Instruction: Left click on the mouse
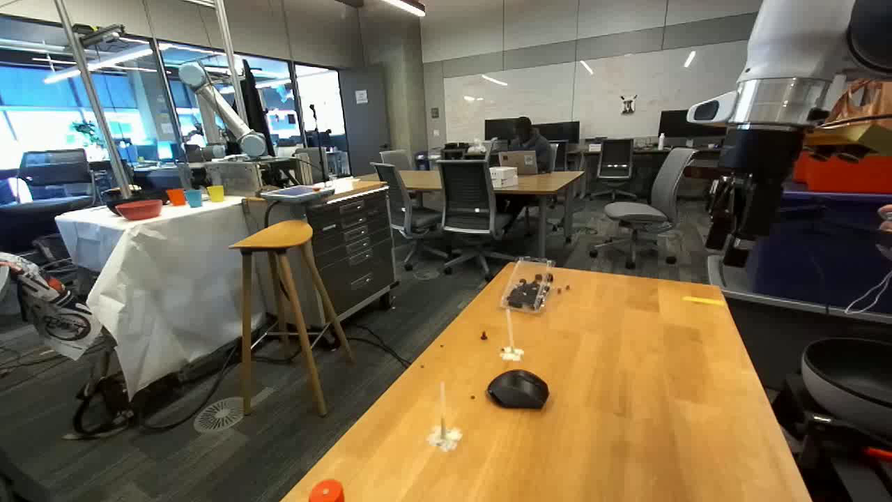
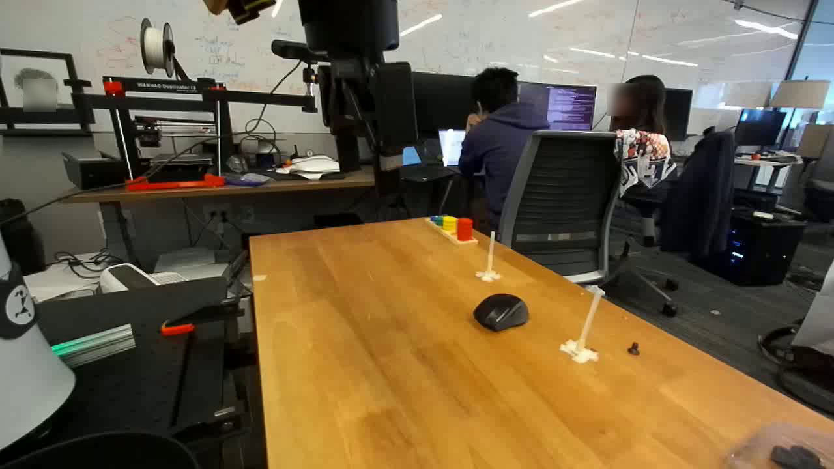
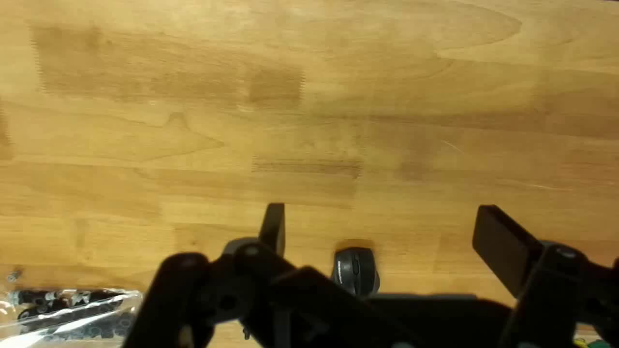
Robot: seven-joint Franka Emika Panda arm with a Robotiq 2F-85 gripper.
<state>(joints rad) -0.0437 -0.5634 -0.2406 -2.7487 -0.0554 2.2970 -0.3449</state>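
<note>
The black, rounded mouse (image 1: pixel 518 390) lies on the wooden table (image 1: pixel 627 418). It also shows in an exterior view (image 2: pixel 500 312) between two thin pegs. In the wrist view the mouse (image 3: pixel 355 270) shows its scroll wheel end, and its rear is hidden behind the gripper body. My gripper (image 3: pixel 381 209) is open, its fingers wide apart with nothing between them. It is high above the table and apart from the mouse. In both exterior views the gripper (image 1: pixel 732 247) hangs pointing down, and it also shows near the printer (image 2: pixel 388 176).
A clear box (image 1: pixel 531 286) of dark pieces stands at one table end. Thin white pegs (image 1: pixel 511 335) (image 1: pixel 442 418) stand upright near the mouse. A coloured block toy (image 2: pixel 464 229) sits near the table edge. A small dark piece (image 2: pixel 633 349) lies near a peg.
</note>
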